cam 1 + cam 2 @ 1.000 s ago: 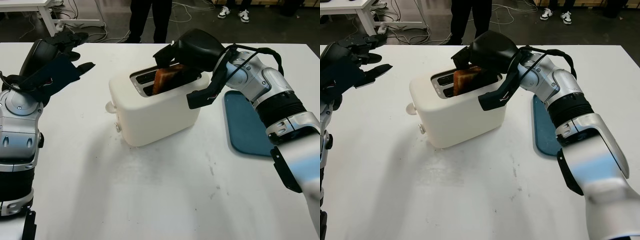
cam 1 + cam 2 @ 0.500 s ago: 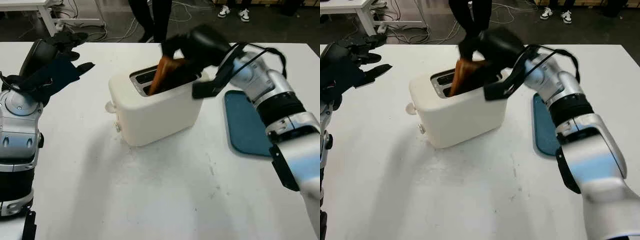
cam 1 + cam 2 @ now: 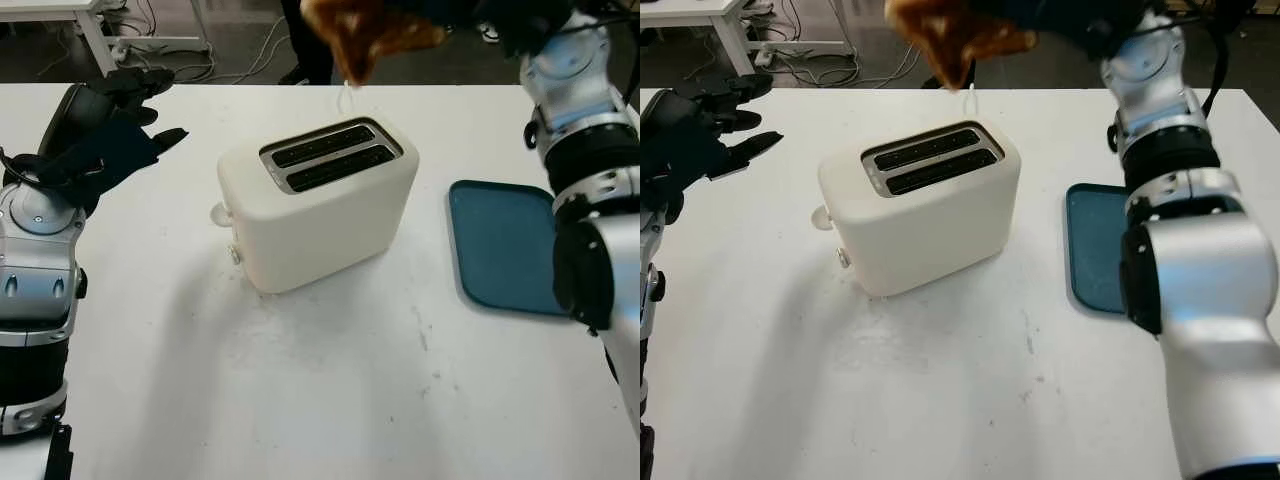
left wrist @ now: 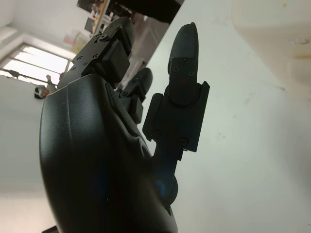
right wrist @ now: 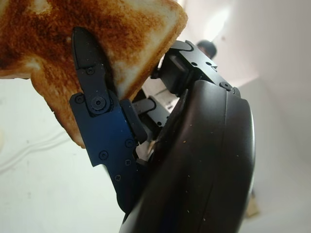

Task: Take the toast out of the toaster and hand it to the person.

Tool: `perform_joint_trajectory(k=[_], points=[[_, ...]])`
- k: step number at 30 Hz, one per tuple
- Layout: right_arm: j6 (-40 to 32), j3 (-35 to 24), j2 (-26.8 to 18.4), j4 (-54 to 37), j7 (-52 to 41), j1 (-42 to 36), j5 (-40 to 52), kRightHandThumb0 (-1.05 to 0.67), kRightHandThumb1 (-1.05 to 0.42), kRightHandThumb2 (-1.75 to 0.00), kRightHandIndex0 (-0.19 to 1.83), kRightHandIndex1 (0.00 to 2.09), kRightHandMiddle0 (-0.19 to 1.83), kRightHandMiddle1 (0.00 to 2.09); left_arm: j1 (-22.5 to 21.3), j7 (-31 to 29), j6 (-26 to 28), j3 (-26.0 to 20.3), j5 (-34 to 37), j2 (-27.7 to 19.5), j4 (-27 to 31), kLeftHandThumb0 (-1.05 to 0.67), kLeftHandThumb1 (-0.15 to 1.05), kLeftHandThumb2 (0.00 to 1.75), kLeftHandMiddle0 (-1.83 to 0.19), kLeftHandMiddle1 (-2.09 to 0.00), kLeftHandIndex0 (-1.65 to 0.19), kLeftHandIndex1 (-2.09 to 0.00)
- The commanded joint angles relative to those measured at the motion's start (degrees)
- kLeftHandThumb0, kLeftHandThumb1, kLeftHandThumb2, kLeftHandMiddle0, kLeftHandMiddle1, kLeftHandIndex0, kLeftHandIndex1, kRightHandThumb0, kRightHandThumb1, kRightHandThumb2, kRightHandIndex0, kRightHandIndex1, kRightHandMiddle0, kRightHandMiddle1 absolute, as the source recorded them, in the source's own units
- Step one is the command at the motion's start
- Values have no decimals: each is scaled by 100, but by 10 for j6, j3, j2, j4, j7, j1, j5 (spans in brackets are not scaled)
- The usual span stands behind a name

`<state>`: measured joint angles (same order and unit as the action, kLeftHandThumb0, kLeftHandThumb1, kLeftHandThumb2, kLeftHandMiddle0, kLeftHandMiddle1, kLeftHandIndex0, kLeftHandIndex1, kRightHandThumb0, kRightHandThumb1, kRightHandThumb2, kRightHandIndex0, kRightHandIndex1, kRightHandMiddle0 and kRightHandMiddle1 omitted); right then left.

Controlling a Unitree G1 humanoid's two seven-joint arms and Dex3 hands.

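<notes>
Item: slice of browned toast (image 3: 368, 35), golden-brown with darker scorched patches and a pale crust edge. Held high above the far edge of the counter, well clear of the toaster and beyond it. Blurred in the head views; plain in the right wrist view.

Item: right hand (image 5: 141, 126), black three-finger type, on a silver arm reaching up and away over the far side of the counter. Fingers (image 5: 95, 104) closed on the toast, one pressed flat across its browned face, others behind the slice.

Item: cream-white two-slot toaster (image 3: 320, 205), rounded plastic body, standing at mid-counter. Both dark slots face up with nothing in them. A small round knob sits low on its near-left end.

Item: white counter (image 3: 330, 400), flat top with faint scuff marks near the toaster.

Item: dark teal rectangular tray (image 3: 505, 245), rounded corners, lying flat to the right of the toaster, apart from it, nothing on it.

Item: left hand (image 3: 105, 135), black, raised over the far left of the counter, well apart from the toaster. Open, holding nothing.

Item: person (image 3: 310, 45), dark trouser legs standing on the floor beyond the far edge of the counter, behind the raised toast.
</notes>
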<state>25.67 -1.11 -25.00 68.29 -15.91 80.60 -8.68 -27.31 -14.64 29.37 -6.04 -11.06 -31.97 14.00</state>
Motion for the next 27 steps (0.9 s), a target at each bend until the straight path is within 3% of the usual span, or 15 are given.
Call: perform_joint_trajectory(k=[1, 8, 13, 20, 27], points=[[-27, -10, -10, 11, 16, 7, 8, -49, -92, -28, 105, 175, 78, 175, 3, 3, 4, -6, 2, 0, 8, -45, 92, 27, -35, -44, -49, 0], [-75, 0, -12, 46, 140, -6, -25, -46, -92, -31, 101, 175, 76, 175, 2, 0, 7, -3, -2, -2, 10, -44, 92, 29, -35, -44, -49, 0], [-113, 9, -3, 68, 225, -31, -45, -33, -92, -33, 85, 175, 56, 175, 2, 3, 13, -6, 3, 5, 12, -45, 92, 27, -35, -44, -48, 0], [-152, -4, 15, 82, 254, -67, -38, -22, -92, -33, 64, 175, 34, 175, 3, 4, 23, -10, 7, 11, 18, -44, 92, 28, -33, -43, -47, 0], [-185, -42, 39, 87, 288, -89, -13, -15, -92, -28, 67, 175, 40, 168, 3, 1, 22, -9, 5, 10, 16, -46, 92, 27, -32, -43, -47, 0]])
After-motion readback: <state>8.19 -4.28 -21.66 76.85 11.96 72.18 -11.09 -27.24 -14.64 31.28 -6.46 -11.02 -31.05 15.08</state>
